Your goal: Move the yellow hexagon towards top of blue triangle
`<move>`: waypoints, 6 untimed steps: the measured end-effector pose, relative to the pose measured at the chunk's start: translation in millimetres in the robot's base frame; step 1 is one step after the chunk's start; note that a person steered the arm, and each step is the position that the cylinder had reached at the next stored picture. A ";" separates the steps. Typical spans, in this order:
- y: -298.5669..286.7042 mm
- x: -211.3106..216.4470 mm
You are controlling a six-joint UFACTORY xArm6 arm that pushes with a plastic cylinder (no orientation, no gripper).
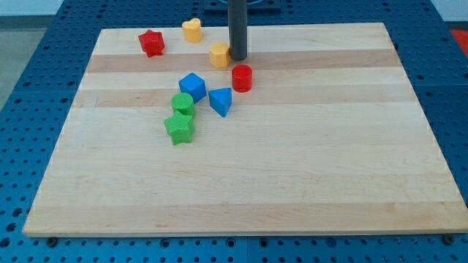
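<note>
While nothing on the board looks heavy, the yellow hexagon (219,55) reads as a small, light, rigid block that should slide easily on the smooth wooden table (292,168), and may spin if pushed off-centre; I judge the best contact is square on a flat side.

Going left to right: a red star (151,43) sits far left, then a green star (179,128) nearer, with a green cylinder (183,103) just beyond it. A yellow heart (192,30) lies at the far edge, and a blue cube (192,86) sits mid-board. Next comes the yellow hexagon, far of the blue triangle (220,101) and apart from it.

My tip (238,58) stands just right of the hexagon, touching or nearly so; being a bare rod, it has nothing to spread or pinch. A red cylinder (242,77) sits just near of my tip.
</note>
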State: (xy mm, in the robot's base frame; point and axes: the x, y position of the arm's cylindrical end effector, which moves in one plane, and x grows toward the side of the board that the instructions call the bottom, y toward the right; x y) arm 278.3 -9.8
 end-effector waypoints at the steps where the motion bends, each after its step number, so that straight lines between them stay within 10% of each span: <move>1: 0.0 -2.5; 6: -25.8 -17.8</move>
